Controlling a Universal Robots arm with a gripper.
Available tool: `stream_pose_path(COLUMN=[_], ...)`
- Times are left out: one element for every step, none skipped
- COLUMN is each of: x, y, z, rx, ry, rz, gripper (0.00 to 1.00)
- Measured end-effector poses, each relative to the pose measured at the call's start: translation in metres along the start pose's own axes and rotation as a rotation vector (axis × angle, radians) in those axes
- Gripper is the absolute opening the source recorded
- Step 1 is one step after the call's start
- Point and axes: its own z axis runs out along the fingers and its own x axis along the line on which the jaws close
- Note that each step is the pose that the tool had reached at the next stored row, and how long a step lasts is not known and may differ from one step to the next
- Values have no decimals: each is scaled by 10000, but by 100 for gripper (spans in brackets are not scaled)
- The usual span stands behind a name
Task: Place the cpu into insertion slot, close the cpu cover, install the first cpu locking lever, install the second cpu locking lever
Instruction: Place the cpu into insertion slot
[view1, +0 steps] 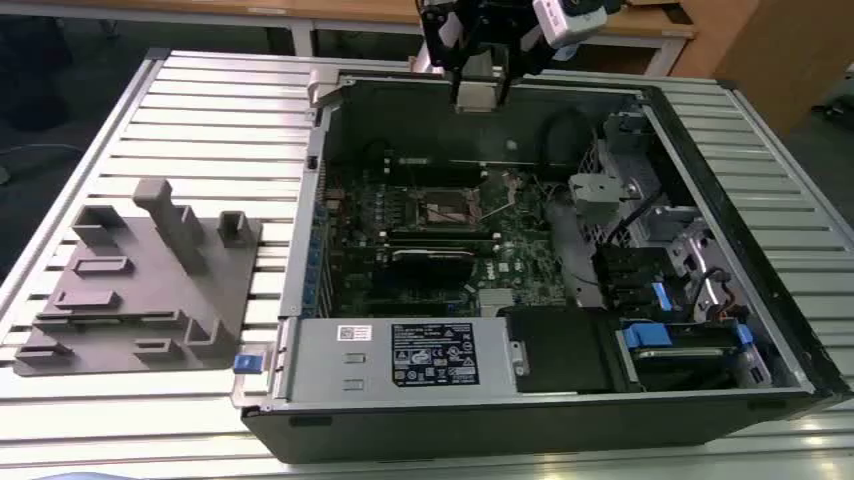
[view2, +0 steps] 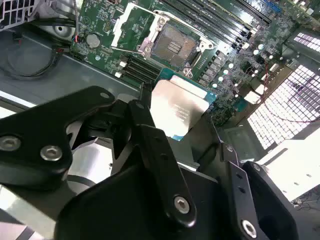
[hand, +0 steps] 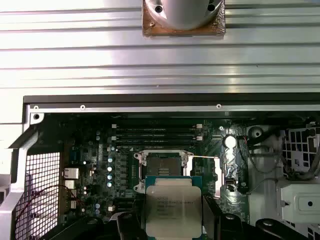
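Second wrist view: fingers (view2: 144, 120) clamped on cpu (view2: 180, 107), held above the empty socket (view2: 175, 46); nothing seated yet, all four steps left.

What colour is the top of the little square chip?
The cpu has a pale silvery-grey top with a green rim, clearest in the first wrist view.

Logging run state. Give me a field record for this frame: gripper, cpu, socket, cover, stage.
gripper: shut on the cpu, above the open computer case
cpu: held clear of the green board, not seated
socket: empty, uncovered
cpu cover: appears swung open beside the socket
stage: cpu not yet placed
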Motion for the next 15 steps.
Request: stream_pose_path(x=[0,0,0,0,0,1,1,1,1,1,1,1,1,1,1], y=[0,0,0,0,0,0,0,0,0,0,0,0,0,0,0], z=[0,0,0,0,0,0,0,0,0,0,0,0,0,0,0], rx=[0,-1,-2,-1,-2,-3,-3,-2,-2,-1,-1,-1,-1,-2,-2], ry=[0,0,0,0,0,-4,-4,-4,-4,-5,-6,-6,-5,-5,-5], rz=[0,0,0,0,0,-1,-2,-3,-1,-1,-1,-1,-1,-1,-1], gripper=[54,54,54,54,54,54,54,54,54,54,54,54,54,54,54])
